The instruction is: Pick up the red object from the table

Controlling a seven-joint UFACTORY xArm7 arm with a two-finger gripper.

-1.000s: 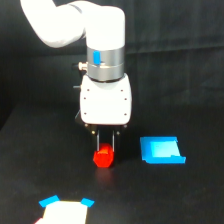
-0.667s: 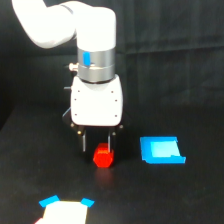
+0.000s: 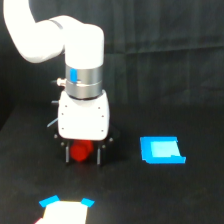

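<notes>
A white arm (image 3: 75, 55) is seen coming down from the top left of the exterior view. At its end a white box-shaped part is seen, and below that the tool (image 3: 82, 154) with two thin dark fingers (image 3: 98, 154) pointing straight down.

The red block (image 3: 80, 150) is seen between the two fingers, just under the white part. The top of the block is hidden by the white part, but most of it can be seen. The block looks rounded and chunky. No long side can be made out, and which way the block points cannot be told. A finger stands close on each side of the block. It cannot be told for sure if the fingers are pressed on the block or only stand beside it, so the tool's grip cannot be told. It also cannot be told if the block rests on the black desk (image 3: 150, 200) or is just above it.

A flat blue piece (image 3: 161, 150) lies on the desk at 3 o'clock from the block, well apart from it. A pale piece with blue corners (image 3: 65, 210) lies at 6 o'clock from the block, at the bottom edge of the view.
</notes>
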